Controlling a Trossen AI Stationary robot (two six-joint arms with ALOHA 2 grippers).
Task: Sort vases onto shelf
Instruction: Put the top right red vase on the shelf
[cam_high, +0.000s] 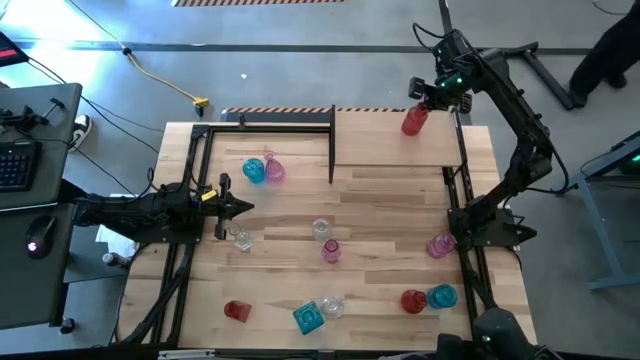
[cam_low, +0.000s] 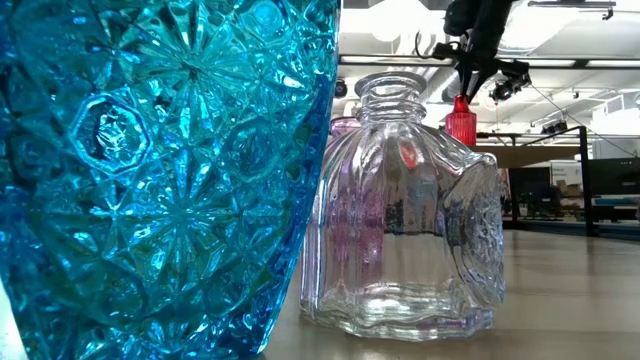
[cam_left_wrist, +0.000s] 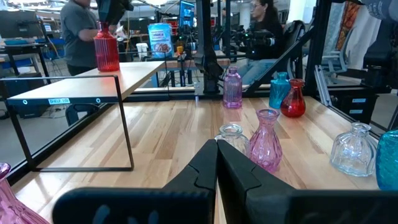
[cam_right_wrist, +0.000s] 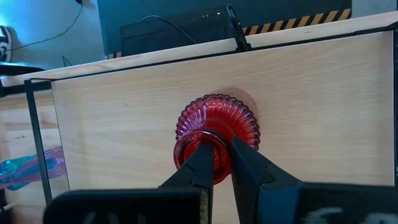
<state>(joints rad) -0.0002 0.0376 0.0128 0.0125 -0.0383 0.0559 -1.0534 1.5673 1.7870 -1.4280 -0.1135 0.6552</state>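
Observation:
A red ribbed vase (cam_high: 414, 120) is upright a little right of the middle of the light-wood shelf (cam_high: 395, 150), with my right gripper (cam_right_wrist: 217, 149) shut on it from above. The left wrist view shows the same red vase (cam_left_wrist: 106, 50) with its base at the shelf top (cam_left_wrist: 137, 71). My left gripper (cam_high: 245, 208) is shut and empty, pointing level over the table's left side. Several other vases stand on the tabletop: a teal one (cam_high: 254, 171) and a pink one (cam_high: 273, 168) left of the shelf, and a pink one (cam_high: 330, 251) at mid-table. My right gripper pinches the red vase's narrow neck (cam_right_wrist: 214, 167) between its two fingers (cam_right_wrist: 199, 163), coming from above and slanting down. The vase is upright below the fingers with its base at the shelf top; I cannot tell whether it rests there.
Near the front edge stand a red vase (cam_high: 236, 311), a teal vase (cam_high: 309, 317), a clear vase (cam_high: 332, 306), and a red and teal pair (cam_high: 428, 298). A pink vase (cam_high: 440, 245) is beside the right arm's base. The shelf's black posts (cam_high: 331, 145) border its left side.

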